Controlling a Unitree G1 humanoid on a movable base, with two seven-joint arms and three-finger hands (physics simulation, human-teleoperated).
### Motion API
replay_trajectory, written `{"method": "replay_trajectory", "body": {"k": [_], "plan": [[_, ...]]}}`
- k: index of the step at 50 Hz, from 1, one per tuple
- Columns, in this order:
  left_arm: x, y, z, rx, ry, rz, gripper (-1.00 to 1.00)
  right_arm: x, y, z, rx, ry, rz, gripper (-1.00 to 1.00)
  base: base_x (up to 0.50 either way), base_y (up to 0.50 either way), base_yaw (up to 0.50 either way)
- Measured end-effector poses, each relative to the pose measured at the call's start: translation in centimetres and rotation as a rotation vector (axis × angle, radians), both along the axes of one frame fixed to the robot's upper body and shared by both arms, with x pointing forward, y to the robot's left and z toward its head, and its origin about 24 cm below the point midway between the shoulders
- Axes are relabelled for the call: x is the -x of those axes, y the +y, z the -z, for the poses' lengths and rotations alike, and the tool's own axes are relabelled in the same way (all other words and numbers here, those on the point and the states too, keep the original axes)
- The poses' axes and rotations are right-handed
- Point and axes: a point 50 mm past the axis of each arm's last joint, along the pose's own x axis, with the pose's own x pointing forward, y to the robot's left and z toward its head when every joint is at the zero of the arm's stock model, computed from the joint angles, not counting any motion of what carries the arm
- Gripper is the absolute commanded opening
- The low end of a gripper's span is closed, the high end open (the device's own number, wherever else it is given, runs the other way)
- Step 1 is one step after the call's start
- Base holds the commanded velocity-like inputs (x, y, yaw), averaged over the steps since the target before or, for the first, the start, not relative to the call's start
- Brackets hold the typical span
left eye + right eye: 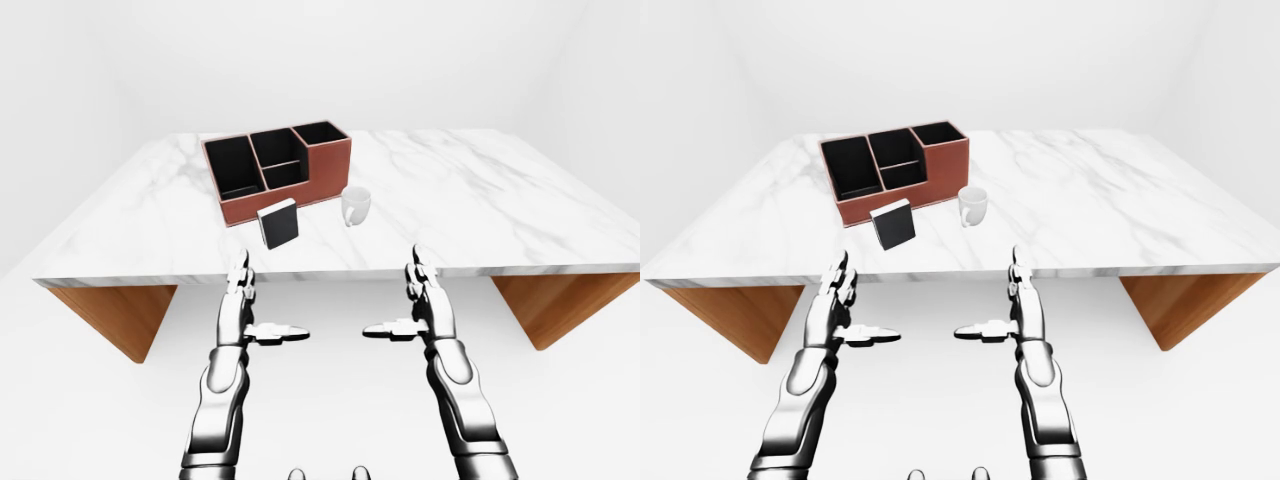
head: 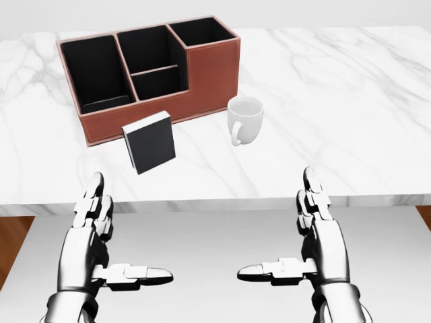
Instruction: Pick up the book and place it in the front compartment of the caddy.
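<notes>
A marble table (image 1: pixel 480 200) carries a red-brown caddy (image 1: pixel 278 170) at about 11 o'clock from the view's centre, a dark book (image 1: pixel 279 223) standing just below it, and a white mug (image 1: pixel 356 205) beside that. Left hand (image 1: pixel 243 312) and right hand (image 1: pixel 424 305) hover open-fingered below the table edge, at 7 and 5 o'clock.

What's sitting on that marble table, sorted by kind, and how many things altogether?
Book: 1, black cover, standing upright
Mug: 1, white
Caddy: 1, reddish-brown with dark compartments
Total: 3 things on the table
</notes>
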Motion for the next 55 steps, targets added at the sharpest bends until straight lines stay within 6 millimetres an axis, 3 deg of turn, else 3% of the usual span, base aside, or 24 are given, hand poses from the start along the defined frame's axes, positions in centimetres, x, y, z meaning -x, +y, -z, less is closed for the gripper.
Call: {"method": "replay_trajectory", "body": {"k": [17,28,48,55], "plan": [[0.0,0.7,-0.7,-0.003,0.002,-0.009,1.0,0.1,-0.5,-0.7,0.012,-0.006,0.005,1.0,0.0,0.0,0.0],[0.3,0.9,-2.4,-0.007,-0.056,-0.007,1.0,0.4,-0.4,-1.6,0.021,-0.021,0.003,1.0,0.0,0.0,0.0],[1.0,1.3,-6.6,-0.027,-0.238,-0.011,1.0,1.3,-0.3,-6.4,0.034,-0.228,0.003,1.0,0.0,0.0,0.0],[1.3,1.5,-7.5,-0.034,-0.278,-0.015,1.0,1.9,-0.4,-7.6,0.022,-0.281,-0.009,1.0,0.48,0.0,0.0]]}}
